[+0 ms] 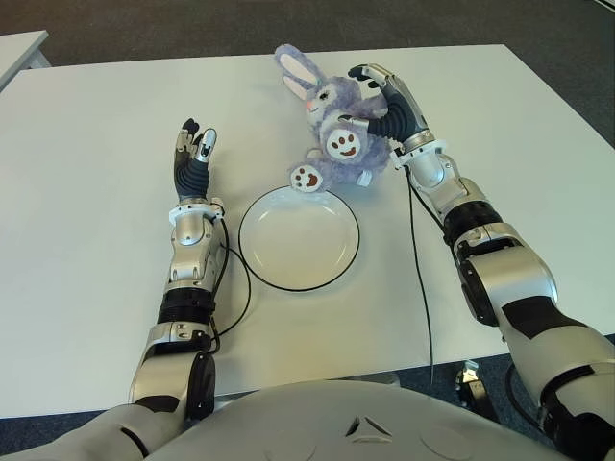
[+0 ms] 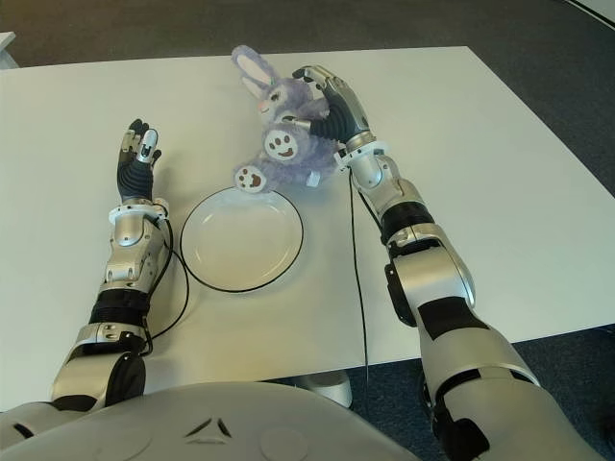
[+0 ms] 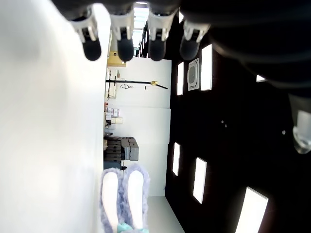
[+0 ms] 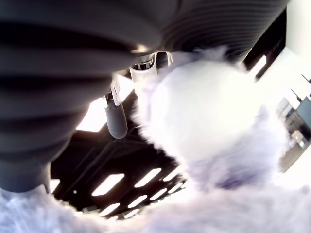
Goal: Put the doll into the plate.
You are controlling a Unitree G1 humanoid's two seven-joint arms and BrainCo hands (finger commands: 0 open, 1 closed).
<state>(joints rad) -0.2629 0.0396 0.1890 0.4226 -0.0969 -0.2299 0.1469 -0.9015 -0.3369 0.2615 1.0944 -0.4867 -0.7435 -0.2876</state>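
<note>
White counter [image 1: 96, 144] ahead: your right hand [image 1: 389, 106] has its fingers open around the doll [image 1: 332, 134] at the plate's [image 1: 299, 239] far rim, left hand [image 1: 194, 158] spread clear beside it.

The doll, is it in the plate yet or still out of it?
Out. The doll is by the right hand just beyond the plate, one foot over its far rim. Left hand open.

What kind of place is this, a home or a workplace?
Probably an office or lab: a plain white table on grey carpet, with ceiling light panels in the left wrist view.
</note>
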